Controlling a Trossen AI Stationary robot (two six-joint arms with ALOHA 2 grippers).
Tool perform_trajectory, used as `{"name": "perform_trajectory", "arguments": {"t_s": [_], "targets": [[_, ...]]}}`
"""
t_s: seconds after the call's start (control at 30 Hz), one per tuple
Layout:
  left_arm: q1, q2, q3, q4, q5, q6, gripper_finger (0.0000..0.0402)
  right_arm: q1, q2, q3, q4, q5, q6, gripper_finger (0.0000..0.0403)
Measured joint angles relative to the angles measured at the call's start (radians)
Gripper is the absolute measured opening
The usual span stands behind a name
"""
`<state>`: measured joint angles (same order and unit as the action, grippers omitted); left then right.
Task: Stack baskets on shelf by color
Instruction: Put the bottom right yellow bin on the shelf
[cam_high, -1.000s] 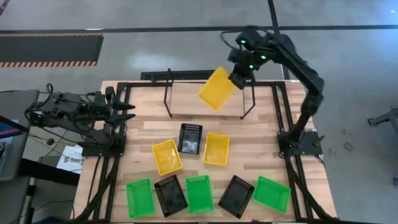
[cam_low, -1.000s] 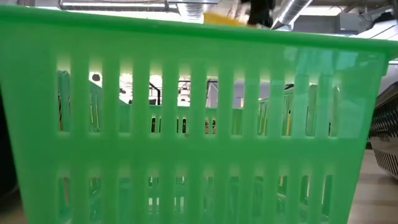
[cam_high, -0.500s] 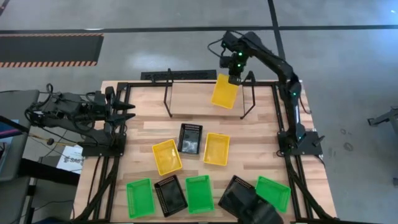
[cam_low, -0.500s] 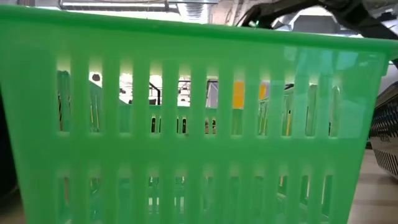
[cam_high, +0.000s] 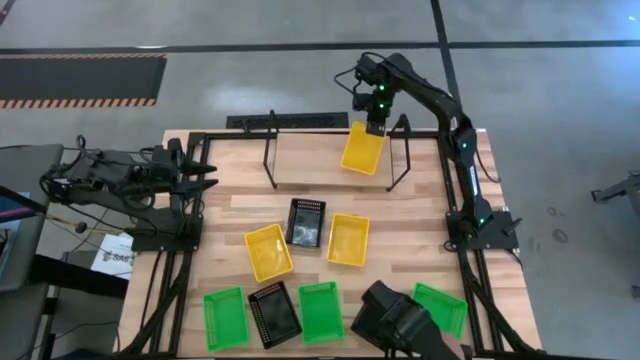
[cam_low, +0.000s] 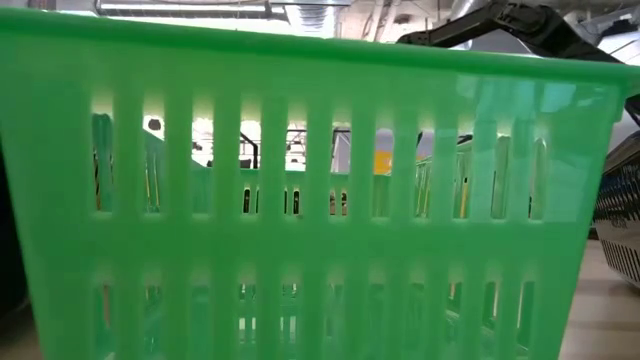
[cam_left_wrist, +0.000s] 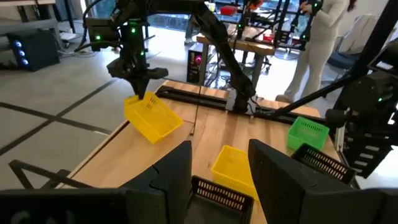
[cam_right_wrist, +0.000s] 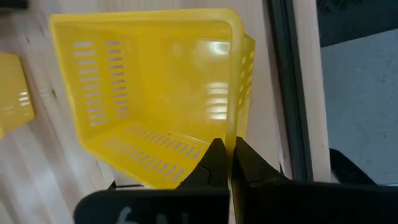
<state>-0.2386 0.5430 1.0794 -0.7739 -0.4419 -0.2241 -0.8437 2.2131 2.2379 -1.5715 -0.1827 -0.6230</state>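
Where wood table (cam_high: 420, 215) ends, grey concrete floor (cam_high: 250, 25) begins.

A grey concrete floor (cam_high: 250, 85) surrounds the light wood table (cam_high: 420, 215); dark seam lines cross it, and a black mat edged with orange-and-black hazard stripes (cam_high: 80, 80) lies at about ten o'clock. In the left wrist view the room beyond holds workbenches (cam_left_wrist: 245, 46) with cluttered tops — bright daylight falls across the floor there — and a person in pale clothing (cam_left_wrist: 317, 43) stands at roughly one o'clock.
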Motion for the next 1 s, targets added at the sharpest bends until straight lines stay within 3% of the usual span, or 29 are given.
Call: {"name": "perform_trajectory", "arguments": {"t_s": [0.27,0.57,1.0], "targets": [[0.000,0.000,0.000,-0.018,0.002,0.001,0.0148,0.045,0.000,-0.071,0.000,-0.017,0.020,0.0002],[0.000,0.000,0.000,-0.046,0.005,0.006,0.0148,0.062,-0.001,-0.134,0.000,0.123,-0.044,0.0001],[0.000,0.000,0.000,-0.045,-0.009,0.009,0.0148,0.020,0.000,-0.134,0.042,0.087,-0.063,0.0001]]}}
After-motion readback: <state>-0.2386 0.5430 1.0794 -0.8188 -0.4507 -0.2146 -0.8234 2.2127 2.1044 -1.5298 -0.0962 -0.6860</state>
